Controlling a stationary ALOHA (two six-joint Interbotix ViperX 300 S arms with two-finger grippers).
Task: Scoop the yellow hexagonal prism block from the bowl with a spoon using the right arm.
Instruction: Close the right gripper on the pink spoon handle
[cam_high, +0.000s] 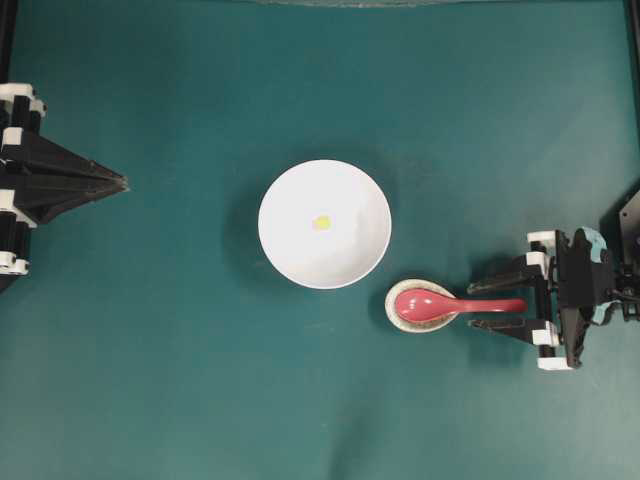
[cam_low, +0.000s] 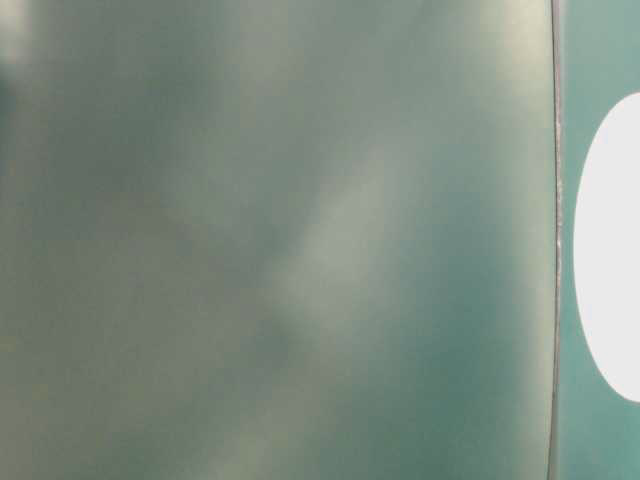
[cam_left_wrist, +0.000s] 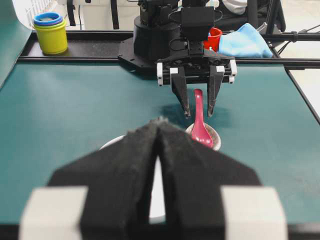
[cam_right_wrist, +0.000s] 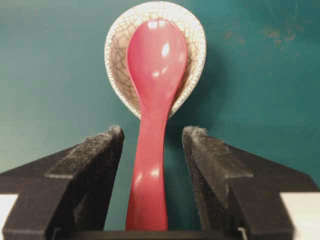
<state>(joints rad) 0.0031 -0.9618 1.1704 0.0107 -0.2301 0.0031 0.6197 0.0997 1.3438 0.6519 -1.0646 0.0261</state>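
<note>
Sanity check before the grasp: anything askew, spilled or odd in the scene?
Only the table-level view: it is a blurred green wash with a white sliver, so useless. Otherwise tidy: spoon sits in its rest, yellow block in the bowl, nothing spilled.

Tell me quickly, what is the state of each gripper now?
Left gripper: closed, holding nothing.
Right gripper: open, one finger on each side of the red spoon handle, not gripping it.

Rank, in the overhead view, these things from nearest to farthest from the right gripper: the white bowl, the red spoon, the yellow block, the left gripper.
From the right gripper:
1. The spoon, its handle between the open fingers.
2. The bowl, middle of the table.
3. The yellow block, inside the bowl, past its near rim.
4. The left gripper, far left edge.
</note>
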